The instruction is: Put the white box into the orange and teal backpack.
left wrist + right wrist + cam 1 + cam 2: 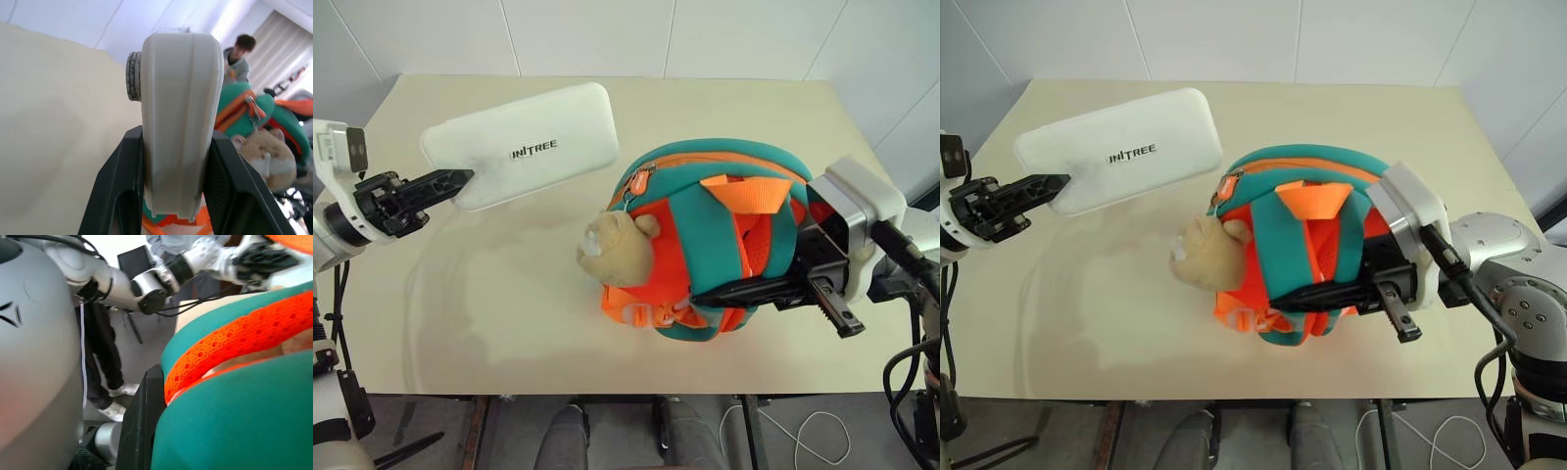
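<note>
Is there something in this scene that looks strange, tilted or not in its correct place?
Nothing looks damaged or spilled. The white box is off the table, tilted, pinched at one end by the left gripper. The orange and teal backpack is clamped by the right gripper; its zipper looks closed.

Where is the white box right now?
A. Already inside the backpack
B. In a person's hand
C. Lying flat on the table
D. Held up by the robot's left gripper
D: the left gripper is shut on one end of the white box, which sits between its black fingers, beside the orange and teal backpack and not inside it.
</note>
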`<state>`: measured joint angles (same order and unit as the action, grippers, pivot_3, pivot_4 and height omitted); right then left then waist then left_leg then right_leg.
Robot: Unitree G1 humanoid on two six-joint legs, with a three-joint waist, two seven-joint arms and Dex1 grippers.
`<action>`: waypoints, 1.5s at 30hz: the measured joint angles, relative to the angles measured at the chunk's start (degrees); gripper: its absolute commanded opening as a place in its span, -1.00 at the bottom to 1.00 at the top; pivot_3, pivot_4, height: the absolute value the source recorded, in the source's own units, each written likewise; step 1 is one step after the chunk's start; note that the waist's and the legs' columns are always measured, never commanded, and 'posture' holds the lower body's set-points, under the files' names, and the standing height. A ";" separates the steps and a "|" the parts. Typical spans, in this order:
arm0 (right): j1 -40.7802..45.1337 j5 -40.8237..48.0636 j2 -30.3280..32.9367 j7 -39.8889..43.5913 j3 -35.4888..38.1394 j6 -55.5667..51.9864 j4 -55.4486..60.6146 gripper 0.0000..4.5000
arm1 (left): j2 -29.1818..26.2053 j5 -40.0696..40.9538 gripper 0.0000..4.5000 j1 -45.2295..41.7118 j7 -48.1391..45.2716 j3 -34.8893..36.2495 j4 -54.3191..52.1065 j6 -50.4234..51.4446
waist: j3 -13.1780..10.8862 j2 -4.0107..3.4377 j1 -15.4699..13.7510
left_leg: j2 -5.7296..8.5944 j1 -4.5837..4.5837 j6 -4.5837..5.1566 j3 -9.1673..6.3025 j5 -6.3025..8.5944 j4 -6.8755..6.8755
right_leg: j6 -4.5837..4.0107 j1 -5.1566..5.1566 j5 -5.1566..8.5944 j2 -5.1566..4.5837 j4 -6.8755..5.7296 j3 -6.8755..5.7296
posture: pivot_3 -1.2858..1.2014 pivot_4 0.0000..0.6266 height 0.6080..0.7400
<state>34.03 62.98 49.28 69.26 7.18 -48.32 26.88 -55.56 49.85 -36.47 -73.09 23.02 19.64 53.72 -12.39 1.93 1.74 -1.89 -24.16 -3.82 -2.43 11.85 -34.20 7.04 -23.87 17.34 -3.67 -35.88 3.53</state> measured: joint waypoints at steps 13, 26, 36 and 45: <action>-3.02 -1.81 -0.67 0.41 -0.36 1.06 -0.41 -1.00 | -5.38 -2.96 -0.45 0.78 -11.72 -2.12 -3.13 -6.95 | -0.01 -0.01 -0.12 | 0.00 -0.01 0.01 0.00 0.00 -0.14 | -0.01 0.02 0.00 0.00 -0.10 0.00 | 0.03 -0.52 1.00; -2.96 -4.28 -1.68 0.20 -1.24 1.98 -1.82 -1.00 | -6.41 -6.15 -0.45 -2.82 -12.90 -6.24 -3.87 -12.95 | -0.01 -0.01 -0.10 | -0.02 -0.01 0.03 -0.01 0.01 -0.41 | 0.04 0.10 -0.03 0.04 -0.20 0.01 | 0.03 -0.52 1.00; -2.67 -6.13 -1.82 0.46 -2.29 2.89 -2.59 -1.00 | -7.66 -10.75 -0.45 -10.11 -12.96 -14.91 -7.68 -18.85 | 0.00 -0.01 -0.16 | -0.01 -0.01 0.06 -0.03 0.03 -0.57 | 0.10 0.18 -0.06 0.07 -0.21 0.02 | 0.03 -0.52 1.00; -2.56 -7.37 -2.08 0.66 -2.54 3.30 -2.96 -1.00 | -7.66 -15.81 -0.45 -18.71 -12.96 -24.48 -9.11 -21.99 | -0.01 -0.01 0.00 | -0.03 -0.01 0.09 -0.01 0.05 -0.80 | 0.11 0.18 -0.06 0.13 -0.40 0.07 | 0.03 -0.52 1.00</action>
<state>31.47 55.61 47.21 69.92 4.64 -45.02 23.93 -63.22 34.04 -55.18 -86.06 -1.46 10.53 31.73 -12.40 1.91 1.74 -1.92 -24.17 -3.73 -2.44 11.90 -34.99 7.16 -23.69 17.28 -3.54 -36.28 3.59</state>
